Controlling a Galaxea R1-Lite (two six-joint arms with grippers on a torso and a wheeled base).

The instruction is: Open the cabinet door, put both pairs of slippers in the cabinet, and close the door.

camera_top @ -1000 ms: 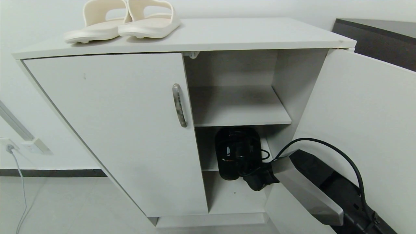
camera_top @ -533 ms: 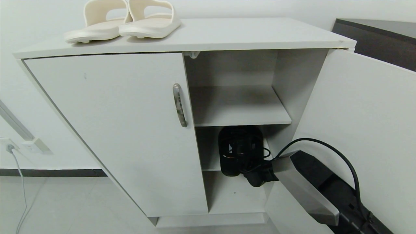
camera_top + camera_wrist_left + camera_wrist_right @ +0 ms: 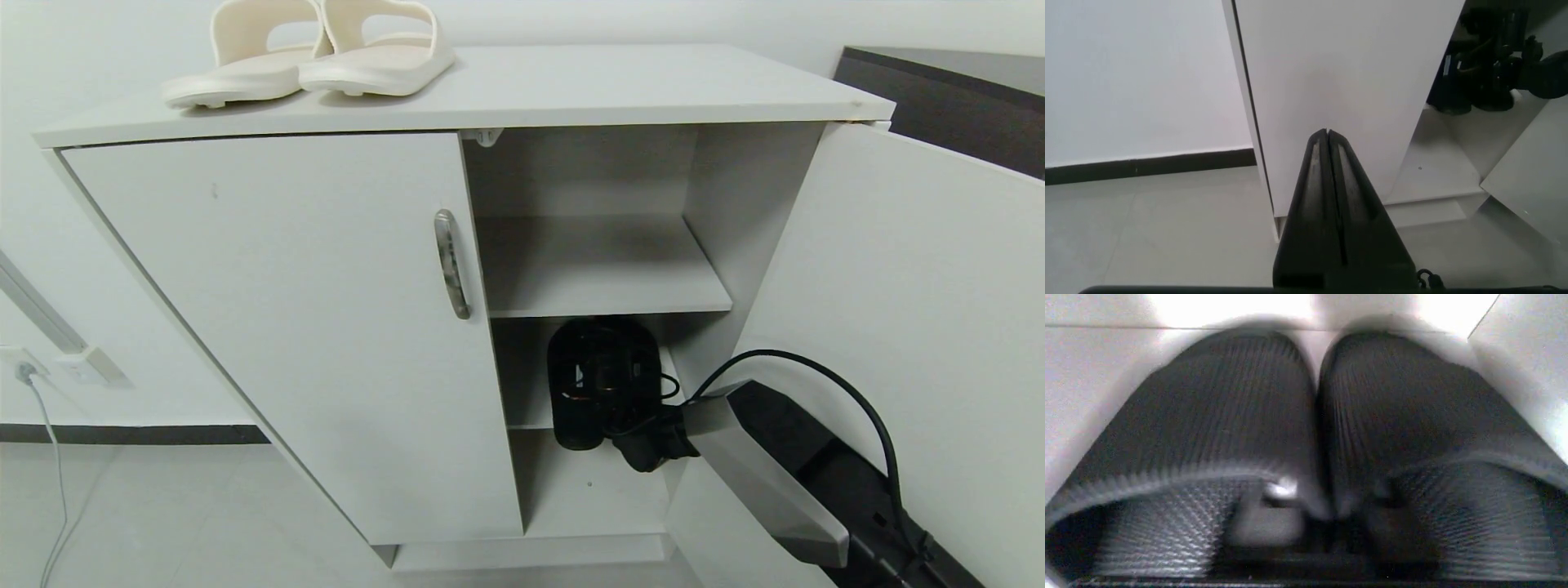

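1. Nearest is the left gripper. It hangs low over the floor, in front of the closed left door. Its fingers are pressed together and hold nothing, so I judge that this arm waits aside and leaves the opening free.
2. On the right, the open right door is swung wide toward the near side. This gives the right arm a free way into the cabinet.
3. The right gripper is inside the opening at the height of the middle shelf. Its fingers are opening at the near ends of the black slippers, letting go of the two together as one pair.
4. The black slippers point into the cabinet, toes far. Their near ends stand out past the front edge of the shelf. I cannot tell if the soles rest on the shelf already, so I judge this pair as nearly placed but not fully released.
5. Above them is the upper shelf, a possible place for the second pair.
6. Farthest, the white slippers lie side by side on top of the cabinet at the left. They are not yet stored, and the door must be closed afterwards.
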